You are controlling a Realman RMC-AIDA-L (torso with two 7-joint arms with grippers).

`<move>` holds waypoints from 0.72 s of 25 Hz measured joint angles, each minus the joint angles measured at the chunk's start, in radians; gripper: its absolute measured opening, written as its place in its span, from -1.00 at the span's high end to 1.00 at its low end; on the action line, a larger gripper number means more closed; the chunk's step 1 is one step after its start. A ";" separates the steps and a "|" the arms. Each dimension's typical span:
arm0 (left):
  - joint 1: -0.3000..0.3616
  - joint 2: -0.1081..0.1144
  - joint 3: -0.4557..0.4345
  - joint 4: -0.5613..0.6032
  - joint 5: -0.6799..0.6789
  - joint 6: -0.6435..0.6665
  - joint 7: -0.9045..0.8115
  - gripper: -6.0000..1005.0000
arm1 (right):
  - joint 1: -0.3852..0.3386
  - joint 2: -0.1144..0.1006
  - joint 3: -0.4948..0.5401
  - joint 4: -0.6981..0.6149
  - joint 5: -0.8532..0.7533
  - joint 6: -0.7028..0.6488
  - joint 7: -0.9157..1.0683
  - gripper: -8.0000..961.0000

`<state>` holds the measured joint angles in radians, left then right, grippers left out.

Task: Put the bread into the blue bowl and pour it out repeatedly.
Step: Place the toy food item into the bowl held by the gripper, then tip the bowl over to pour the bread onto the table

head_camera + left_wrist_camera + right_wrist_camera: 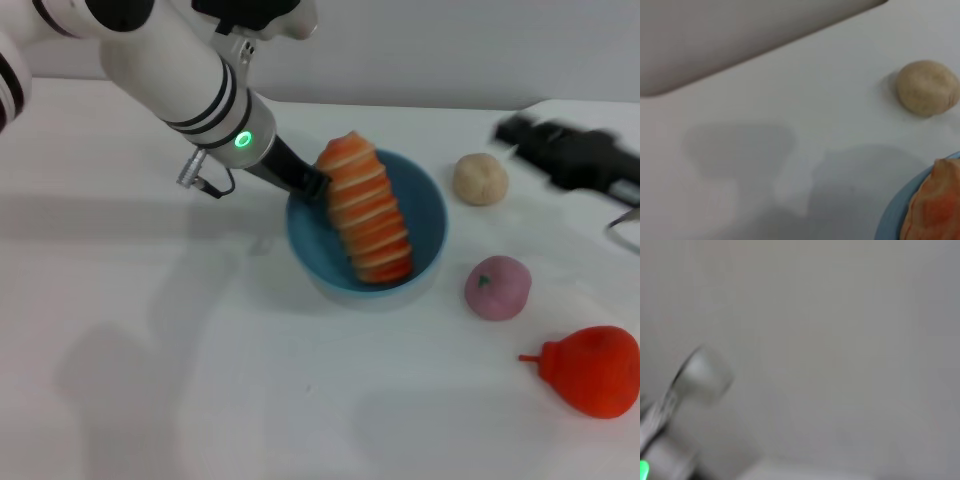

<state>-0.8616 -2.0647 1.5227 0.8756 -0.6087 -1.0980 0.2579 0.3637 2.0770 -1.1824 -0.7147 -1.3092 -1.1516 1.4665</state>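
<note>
The blue bowl [425,215] is held up above the middle of the white table. The bread [366,210] lies in it, striped side up, one end leaning over the far-left rim. My left gripper [308,183] comes in from the left and is shut on that rim, right beside the bread's raised end. The left wrist view shows a strip of the bowl's rim [895,210] and one end of the bread [935,205]. My right gripper [560,150] hangs blurred above the table at the far right, away from the bowl.
A small round beige bun [480,179] [927,88] lies behind the bowl to the right. A pink round toy [497,287] and a red pear-shaped toy [595,370] lie to the bowl's right. The table's far edge meets a grey wall.
</note>
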 joint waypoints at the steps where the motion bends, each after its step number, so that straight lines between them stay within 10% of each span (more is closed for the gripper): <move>1: 0.000 -0.002 0.011 0.001 -0.003 0.016 0.001 0.99 | -0.018 0.000 0.035 0.012 0.049 -0.022 -0.010 0.28; 18: -0.002 -0.012 0.444 -0.053 0.002 0.635 -0.135 0.99 | -0.201 -0.005 0.390 0.419 0.355 -0.455 -0.300 0.22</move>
<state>-0.8636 -2.0769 1.9666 0.8228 -0.6065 -0.4634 0.1225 0.1623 2.0719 -0.7927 -0.2958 -0.9539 -1.6064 1.1668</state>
